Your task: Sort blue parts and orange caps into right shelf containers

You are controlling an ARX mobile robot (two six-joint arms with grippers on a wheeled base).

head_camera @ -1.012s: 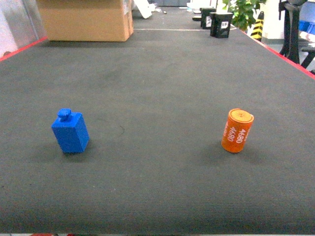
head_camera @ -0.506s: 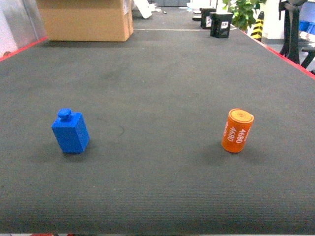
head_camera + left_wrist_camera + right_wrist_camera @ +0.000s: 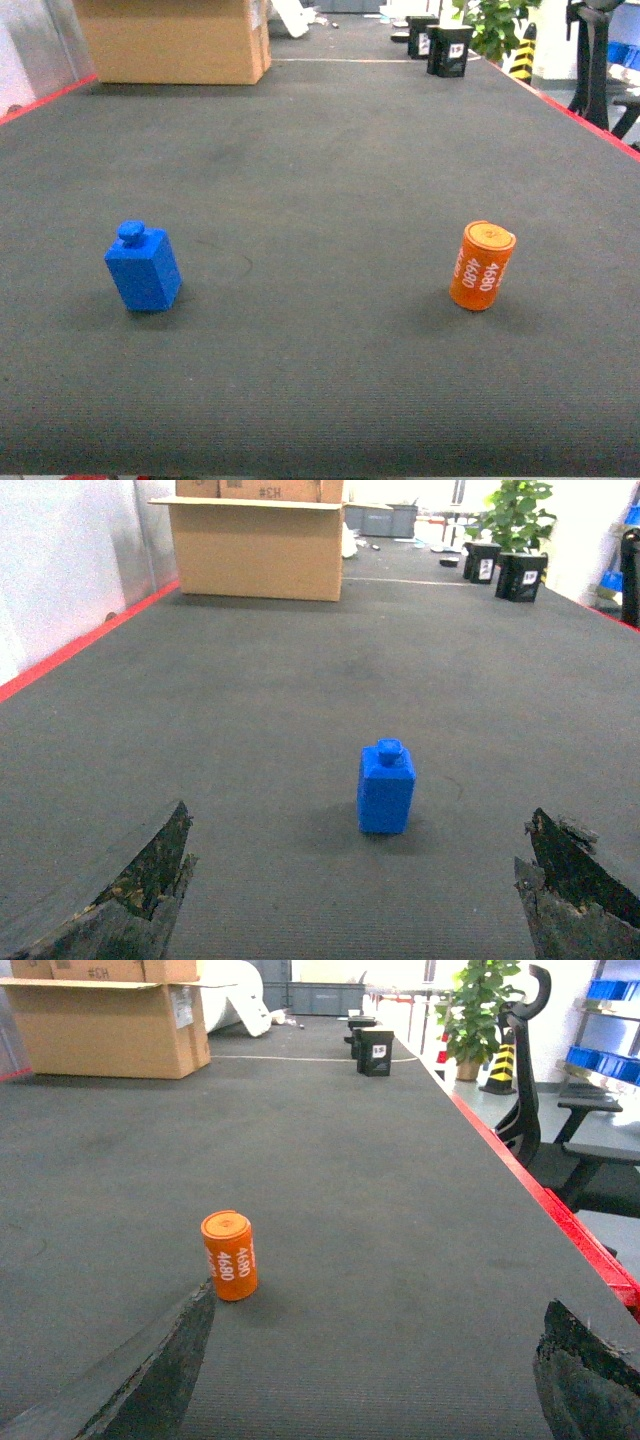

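Nothing is held yet — the step in hand is judged to be the approach, before any pick. The blue part (image 3: 143, 270), a small rectangular block with a round knob on top, stands on the dark mat (image 3: 320, 180) at the left of the head view; the orange cap (image 3: 483, 265), a short cylinder printed with the digits 4680, stands at the right, well apart from it. Neither arm is seen in the head view.

In the left wrist view the left gripper (image 3: 365, 890) is spread wide, its worn fingers (image 3: 140, 880) framing the bottom corners, and the blue part (image 3: 386, 787) lies ahead, nearly centred between them. In the right wrist view the right gripper (image 3: 375, 1380) is likewise wide apart, but the orange cap (image 3: 230, 1255) sits off toward the left finger (image 3: 165, 1370) rather than in the middle.

The long axis of the blue part is upright, slightly tilted in the head view, with the knob pointing up. The cap's axis is also near upright, leaning a little, its flat end uppermost and its lettering running along the side.

The next move is judged to call for each gripper to be advanced and lowered around its object; the right one would first need to be shifted sideways. No blue crates are in view on the mat, only a cardboard box (image 3: 175, 40) and some black bins at the far end.
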